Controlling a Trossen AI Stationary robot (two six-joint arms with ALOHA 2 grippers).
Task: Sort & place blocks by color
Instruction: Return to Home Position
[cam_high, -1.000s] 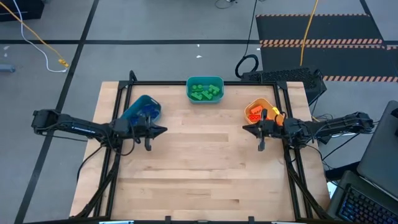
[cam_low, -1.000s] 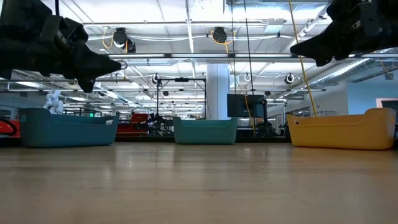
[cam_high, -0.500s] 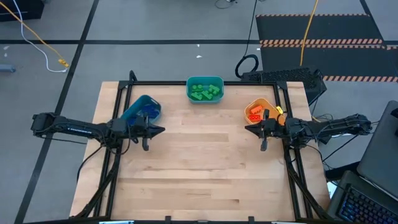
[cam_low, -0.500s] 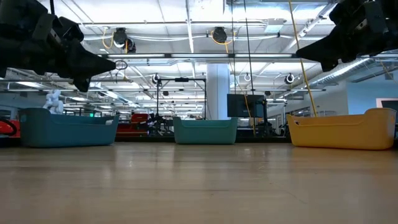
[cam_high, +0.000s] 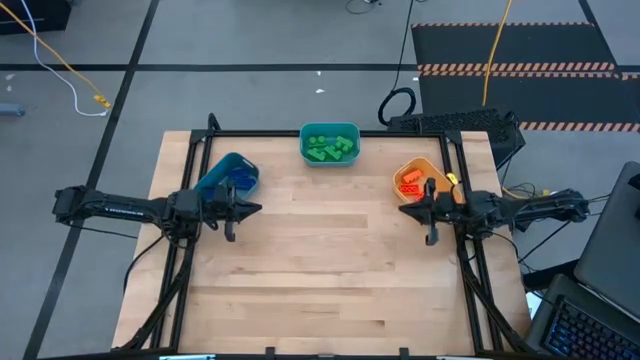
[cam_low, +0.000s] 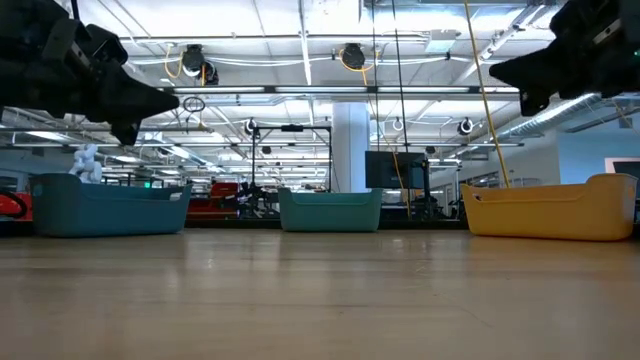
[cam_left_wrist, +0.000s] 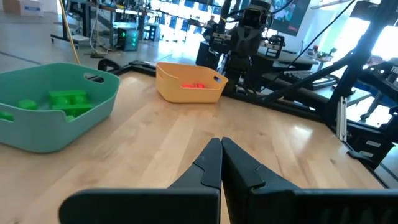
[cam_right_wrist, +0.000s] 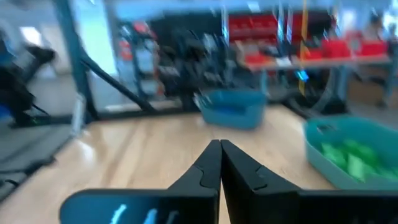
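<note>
Green blocks (cam_high: 331, 149) lie in the teal bin (cam_high: 329, 132) at the table's far middle; they also show as green blocks (cam_left_wrist: 65, 101) in the left wrist view. Orange blocks (cam_high: 410, 184) lie in the orange-yellow bin (cam_high: 420, 167) at the right. The blue bin (cam_high: 230, 177) stands at the left; its contents are hard to make out. My left gripper (cam_high: 258, 208) is shut and hovers above the table just near of the blue bin. My right gripper (cam_high: 403, 209) is shut and hovers near of the orange-yellow bin. Both hold nothing.
The wooden table top (cam_high: 320, 270) stretches bare between the arms and toward the near edge. A black frame (cam_high: 200, 150) runs along the table's sides and far edge. A laptop (cam_high: 590, 320) sits off the table's right near corner.
Both arms have shifted only slightly outward: the left gripper toward the table's left edge, the right gripper toward the right edge. Both stayed shut and level above the table.
</note>
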